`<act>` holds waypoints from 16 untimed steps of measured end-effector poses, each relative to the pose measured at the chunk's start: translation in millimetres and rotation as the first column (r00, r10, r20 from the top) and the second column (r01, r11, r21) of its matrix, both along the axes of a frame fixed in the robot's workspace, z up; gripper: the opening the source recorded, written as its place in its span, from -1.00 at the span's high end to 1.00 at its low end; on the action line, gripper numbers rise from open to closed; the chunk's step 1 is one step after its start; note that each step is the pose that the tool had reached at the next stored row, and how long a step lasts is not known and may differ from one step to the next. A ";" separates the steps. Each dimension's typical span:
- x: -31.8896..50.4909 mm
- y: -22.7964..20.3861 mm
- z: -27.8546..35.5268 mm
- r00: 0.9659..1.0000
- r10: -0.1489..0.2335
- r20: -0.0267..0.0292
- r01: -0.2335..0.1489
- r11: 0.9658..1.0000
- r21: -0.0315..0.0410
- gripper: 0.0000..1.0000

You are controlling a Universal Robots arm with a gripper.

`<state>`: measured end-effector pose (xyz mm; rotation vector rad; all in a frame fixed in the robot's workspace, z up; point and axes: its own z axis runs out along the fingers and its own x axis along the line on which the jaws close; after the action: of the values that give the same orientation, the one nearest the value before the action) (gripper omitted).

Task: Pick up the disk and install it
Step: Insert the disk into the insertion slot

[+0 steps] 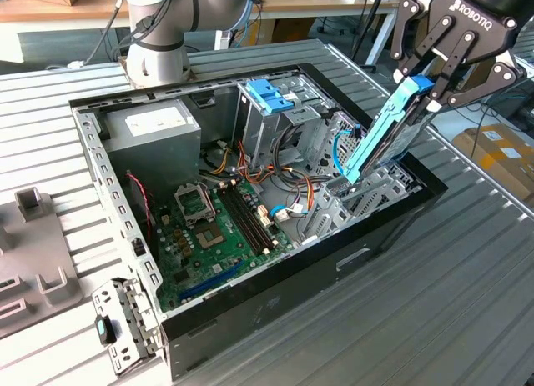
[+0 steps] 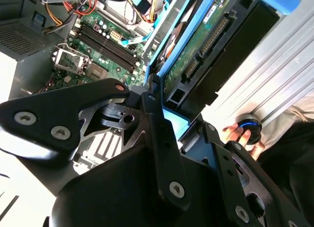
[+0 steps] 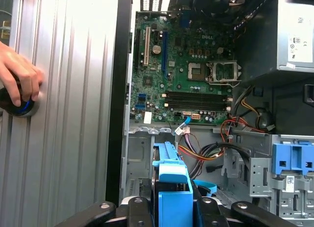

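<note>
Claw clamps disk by its top end, nearly upright over bay; it could jam or snag cables.

Arm: silver-grey tube sections with rounded, drum-shaped joint housings, smooth finish. Round base in the same grey, wider at the foot.

End effector: matte black except for the pale fingertips, with a blocky body carrying white lettering on one face. The fingers are built from flat black linkage bars with bevelled edges.

Fasteners: round silver screw heads at the link pivots, seen in both wrist views, one per pivot, set flush in the black metal.
</note>
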<state>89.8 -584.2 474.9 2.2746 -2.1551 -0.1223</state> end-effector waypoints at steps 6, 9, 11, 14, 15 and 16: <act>-0.5 0.0 -1.5 1.000 0.000 0.000 0.000 1.000 0.000 0.26; -0.7 0.0 -2.0 1.000 0.000 0.000 0.000 1.000 0.000 0.26; -0.9 0.0 -2.4 1.000 0.000 0.000 0.000 1.000 0.000 0.26; -1.2 0.0 -3.0 1.000 0.000 0.000 0.000 1.000 0.000 0.26; -1.3 0.0 -3.1 1.000 0.000 0.000 0.000 1.000 0.000 0.26; -1.4 0.0 -3.3 1.000 0.000 0.000 0.000 1.000 0.000 0.26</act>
<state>88.4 -584.2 471.7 2.2746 -2.1551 -0.1224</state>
